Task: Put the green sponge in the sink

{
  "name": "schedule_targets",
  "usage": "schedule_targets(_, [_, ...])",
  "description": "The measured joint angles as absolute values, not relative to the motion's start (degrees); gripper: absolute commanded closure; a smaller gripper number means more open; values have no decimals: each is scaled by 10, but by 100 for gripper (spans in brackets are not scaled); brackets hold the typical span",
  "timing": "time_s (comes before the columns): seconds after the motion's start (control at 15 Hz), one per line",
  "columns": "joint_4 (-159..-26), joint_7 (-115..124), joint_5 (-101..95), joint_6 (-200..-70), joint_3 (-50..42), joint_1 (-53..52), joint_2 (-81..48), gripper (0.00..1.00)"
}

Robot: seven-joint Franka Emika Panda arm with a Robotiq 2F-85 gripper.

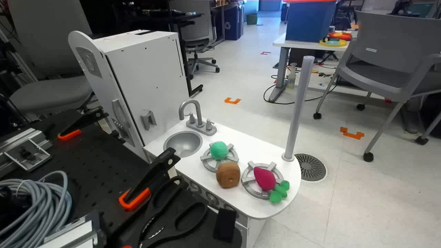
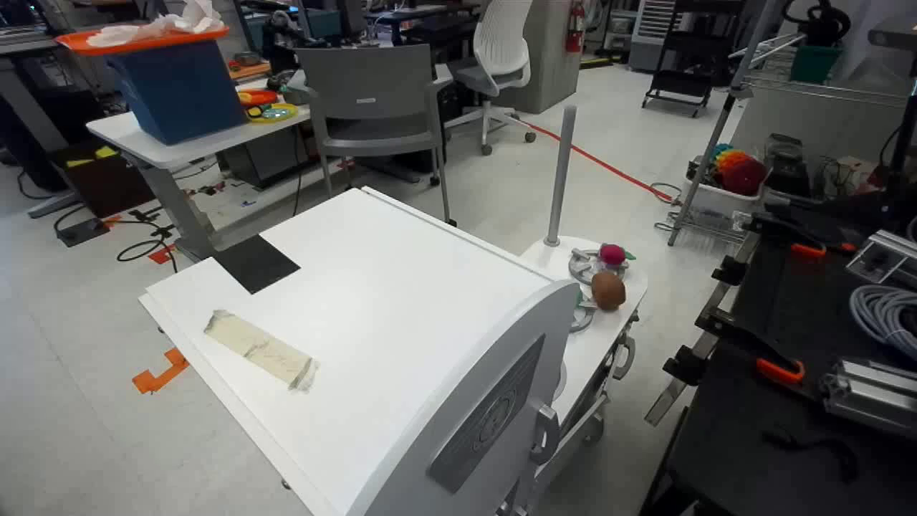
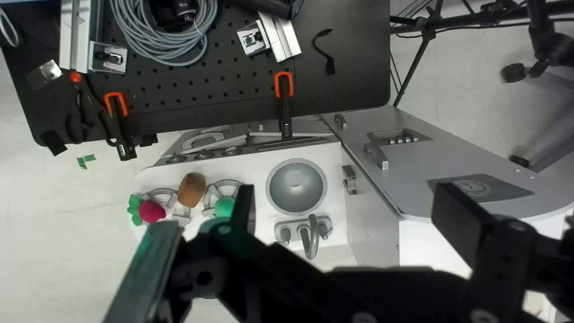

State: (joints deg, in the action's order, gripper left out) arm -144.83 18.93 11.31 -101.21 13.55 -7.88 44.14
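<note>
1 narrow gap, sponge [image 1: 219, 150] to sink rim [image 3: 268, 185]

Beyond the mostly black, two-fingered end effector [image 3: 345, 208]: a round, bright-green, soft-looking sponge [image 3: 224, 207]; a bowl-shaped, metallic-grey sink [image 3: 296, 190]; a flat white tabletop [image 3: 251, 168]; a tapered magenta toy [image 3: 151, 211] (green-leaved).

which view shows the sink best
The wrist view: it looks down on the sink, showing its full round outline. In an exterior view, the sink appears at a slant, with the faucet behind it; in an exterior view, the white cabinet leaves at most a sliver of it showing.
</note>
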Motion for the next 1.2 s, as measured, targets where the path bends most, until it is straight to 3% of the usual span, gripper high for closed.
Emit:
schedule_targets(0.53, [-1462, 175, 81, -1049, 133, -61, 427, 0])
schedule_targets(1.2, [-1485, 138, -42, -1448, 76, 48, 173, 0])
